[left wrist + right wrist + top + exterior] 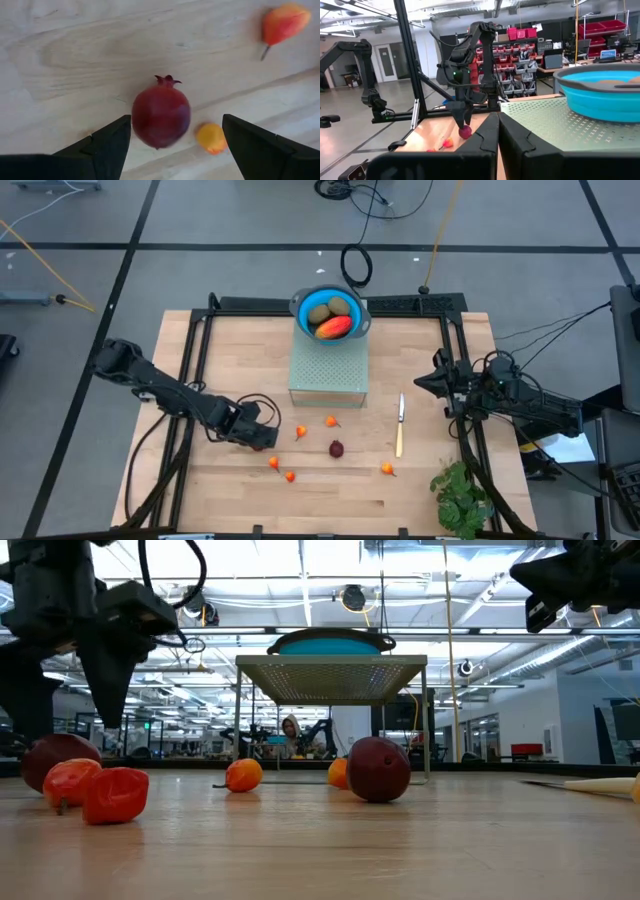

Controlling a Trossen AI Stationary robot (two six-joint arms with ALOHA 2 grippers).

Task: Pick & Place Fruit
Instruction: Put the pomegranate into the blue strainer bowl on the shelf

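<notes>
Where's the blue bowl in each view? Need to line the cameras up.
High view: blue bowl at the table's far middle, on the perforated stand.
Low view: upper centre, side-on atop the stand.
Left wrist view: not in it.
Right wrist view: right edge, on the stand.
Shared landmark: the perforated stand, in three of the four views.

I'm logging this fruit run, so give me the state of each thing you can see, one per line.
left gripper: open, straddling a dark-red ball, not closed
right gripper: shut, empty, waiting at the table's right
blue bowl: on the mesh stand, holding mango and two kiwis
knife: flat on the table
</notes>
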